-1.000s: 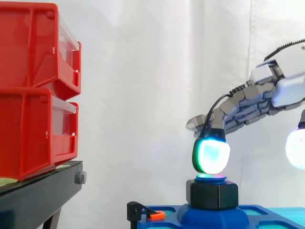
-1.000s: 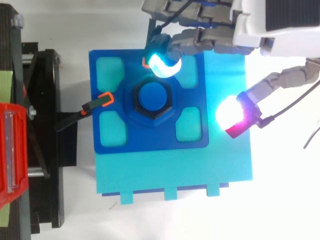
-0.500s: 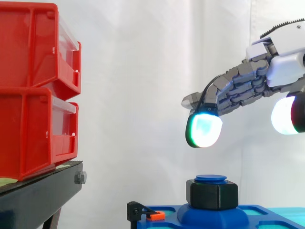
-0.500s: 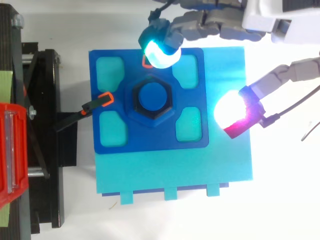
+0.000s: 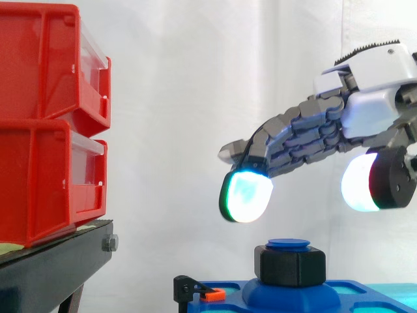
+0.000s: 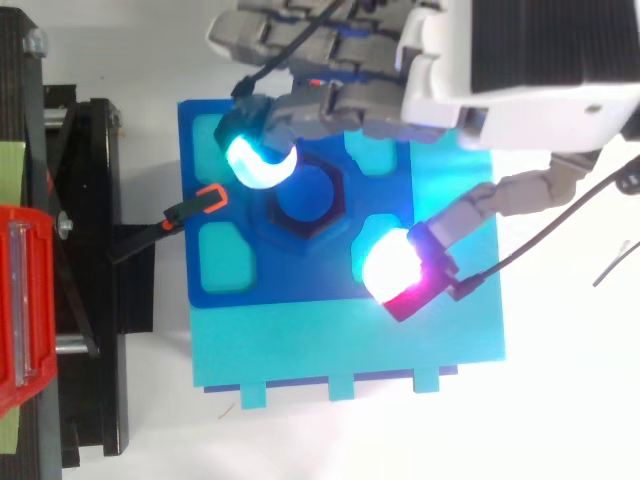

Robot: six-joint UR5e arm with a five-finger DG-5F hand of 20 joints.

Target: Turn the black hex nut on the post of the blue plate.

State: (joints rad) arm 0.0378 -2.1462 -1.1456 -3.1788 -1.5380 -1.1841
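Before the white curtain [image 5: 195, 98], the black hex nut [image 5: 290, 266] sits untouched below the hand's [image 5: 368, 111] wide-spread fingers [image 5: 287, 134].

I see the hand [image 5: 371, 111] hanging above the black hex nut [image 5: 290, 266], clear of it, with its fingers [image 5: 247, 195] stretched out and spread from the thumb. The nut sits on the post [image 5: 288, 244] of the blue plate [image 5: 273, 297]. Red bins [image 5: 45, 124] are stacked on the black stand [image 5: 52, 270] at left.

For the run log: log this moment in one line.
black hex nut: on post of blue plate | hand: open, above nut, no contact
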